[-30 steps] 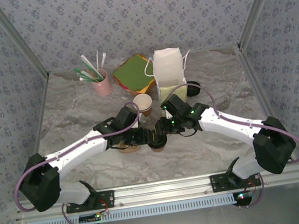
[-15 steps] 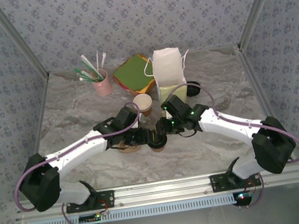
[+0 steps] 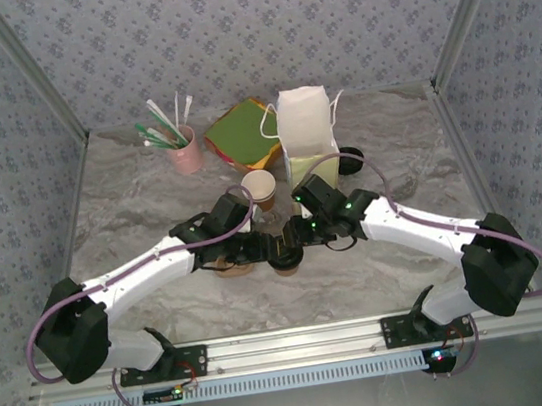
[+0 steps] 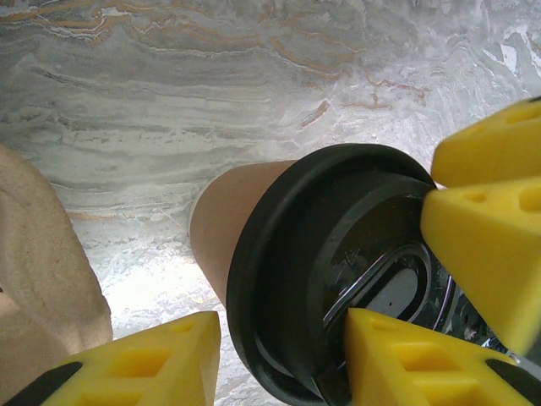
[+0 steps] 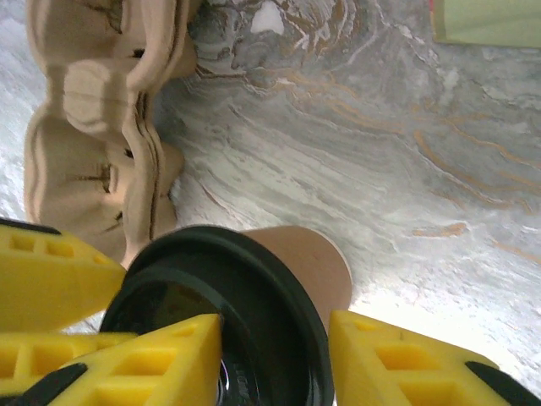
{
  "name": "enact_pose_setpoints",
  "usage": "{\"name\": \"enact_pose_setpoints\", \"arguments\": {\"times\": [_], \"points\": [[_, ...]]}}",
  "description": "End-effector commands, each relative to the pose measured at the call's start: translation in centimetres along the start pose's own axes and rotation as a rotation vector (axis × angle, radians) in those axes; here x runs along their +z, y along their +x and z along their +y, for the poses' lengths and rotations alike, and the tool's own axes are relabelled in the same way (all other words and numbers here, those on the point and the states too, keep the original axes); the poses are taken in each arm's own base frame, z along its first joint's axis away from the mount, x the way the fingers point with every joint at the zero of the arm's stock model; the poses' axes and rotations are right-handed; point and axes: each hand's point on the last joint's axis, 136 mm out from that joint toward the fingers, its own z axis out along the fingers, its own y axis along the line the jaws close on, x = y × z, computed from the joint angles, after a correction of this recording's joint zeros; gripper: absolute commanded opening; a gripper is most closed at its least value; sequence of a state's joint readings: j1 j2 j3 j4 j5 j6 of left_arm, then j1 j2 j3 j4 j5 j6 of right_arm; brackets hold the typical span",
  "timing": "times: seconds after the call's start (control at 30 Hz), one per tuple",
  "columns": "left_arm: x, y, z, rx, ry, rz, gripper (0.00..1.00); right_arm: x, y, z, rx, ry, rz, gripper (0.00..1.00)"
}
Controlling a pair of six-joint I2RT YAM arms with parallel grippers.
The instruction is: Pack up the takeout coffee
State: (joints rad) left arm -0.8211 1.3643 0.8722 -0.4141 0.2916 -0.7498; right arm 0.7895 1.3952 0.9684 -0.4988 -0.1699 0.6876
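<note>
Takeout coffee (image 4: pixel 330 254) is still gripped on the bench (image 4: pixel 254 76) by the left jaws; the right jaws, just reset, seemingly grip too; bag (image 3: pixel 305 127) at one o'clock unreached.

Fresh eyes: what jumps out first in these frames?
Left claw and right claw meet at the centre of the table, crowding the black-lidded takeout coffee, yellow fingers at its lid. Behind stands a tall white paper bag, with a lidless cup beside it and a pink cup of straws far left.
</note>
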Motion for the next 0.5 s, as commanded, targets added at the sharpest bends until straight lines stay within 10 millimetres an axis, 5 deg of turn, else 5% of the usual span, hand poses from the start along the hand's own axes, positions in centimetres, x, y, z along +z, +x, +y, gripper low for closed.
{"name": "enact_pose_setpoints", "arguments": {"times": [0.0, 0.47], "points": [[0.9, 1.6, 2.5, -0.013, -0.107, 0.058, 0.43, -2.6, 0.1, 0.0, -0.037, 0.046, 0.003, 0.42], [1.1, 1.3, 2.1, -0.004, -0.104, 0.062, 0.43, -0.9, 3.2, -0.1, -0.010, 0.001, 0.070, 0.38]]}}
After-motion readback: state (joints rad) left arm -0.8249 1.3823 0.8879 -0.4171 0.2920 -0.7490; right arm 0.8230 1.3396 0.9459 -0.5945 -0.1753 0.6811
